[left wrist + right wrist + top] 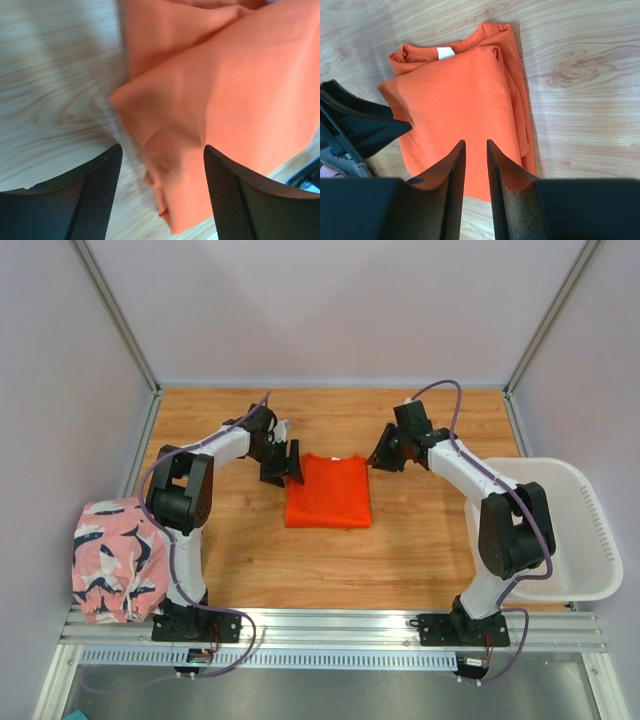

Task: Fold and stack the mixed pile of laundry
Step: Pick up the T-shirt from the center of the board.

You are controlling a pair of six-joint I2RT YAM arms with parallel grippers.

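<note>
Arm bases [195, 625] at bottom edge; folded orange garment [328, 495] mid-worktop [420, 560], flanked by both sets of jaws.
Top view: sets left jaws at the garment's upper-left corner, right jaws just off its upper right, pink patterned garment [112, 558] heaped at lower left, white basket [600, 540] at right; leaves both gaps unclear. Left wrist: shows left jaws wide apart, straddling a puckered corner, not pinching; hides the overall outline. Right wrist: shows right jaws parted by a narrow slit, empty, over the garment's lower edge, plus a white neck label [446, 52] at upper centre, also seen in the top view. Judged light, limp, likely to slide on smooth wood and spill its folds; best taken at two corners together, pinching every layer.
</note>
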